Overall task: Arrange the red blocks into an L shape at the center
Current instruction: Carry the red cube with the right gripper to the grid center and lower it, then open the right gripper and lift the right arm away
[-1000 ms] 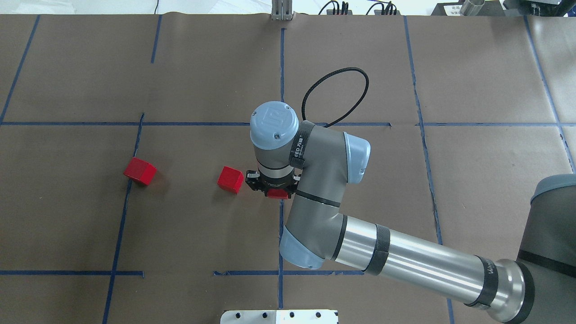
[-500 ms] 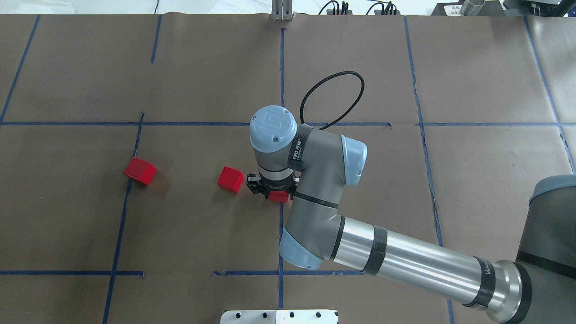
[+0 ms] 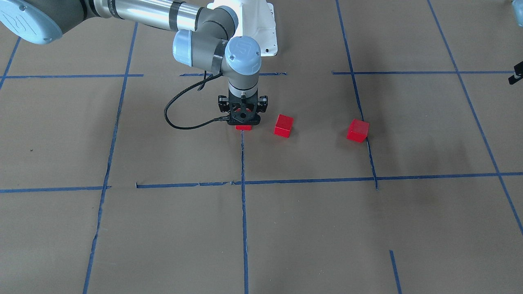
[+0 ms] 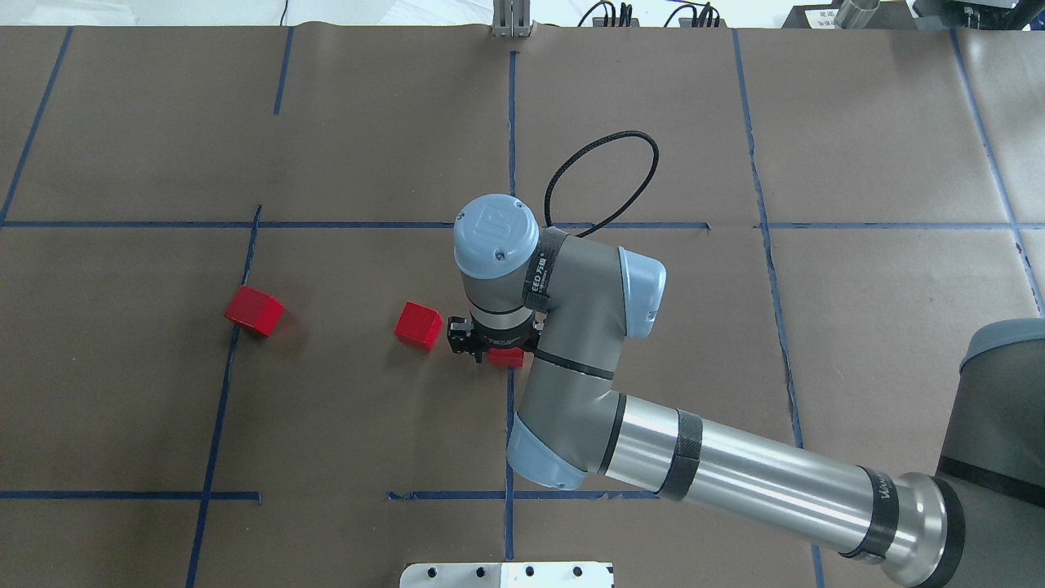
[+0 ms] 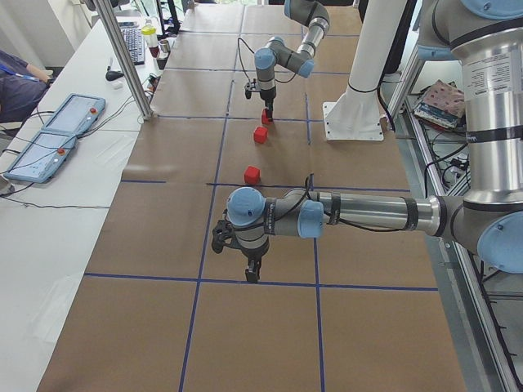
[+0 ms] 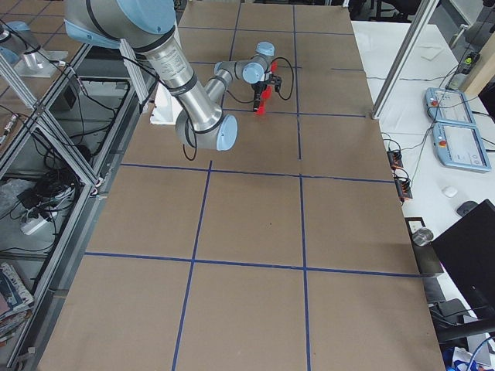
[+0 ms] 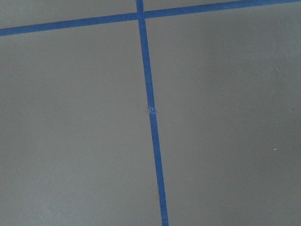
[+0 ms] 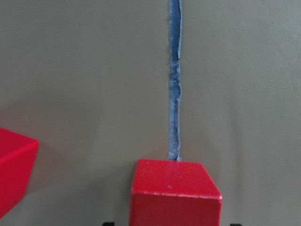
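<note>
Right now the right gripper (image 3: 244,121) points straight down near the middle of the table (image 4: 857,343), directly over the 1st block (image 8: 175,193). That block sits flat on the brown paper partway along a blue tape line (image 8: 175,94). It is close to the centre of the overhead view, mostly hidden under the wrist there. In the right wrist view it fills the bottom centre, with a small dark tip on each side of it at the lower edge. The jaws straddle it, and stand just off it as they open.

The 2nd block (image 4: 418,325) lies just left of the gripper in the overhead view, near the 1st but apart from it, and a little askew to the tape grid. The 3rd block (image 4: 254,310) lies well to the left, at a vertical tape line, also askew. All 3 form a rough row across the middle of the frame, none touching another.

A black cable (image 4: 604,180) loops from the right wrist toward the top of the overhead frame.

The left gripper (image 5: 252,276) hangs high over bare paper in the near part of the left side view, well apart from the blocks. Its wrist camera sees only paper and tape. I cannot tell how far open it is.
</note>
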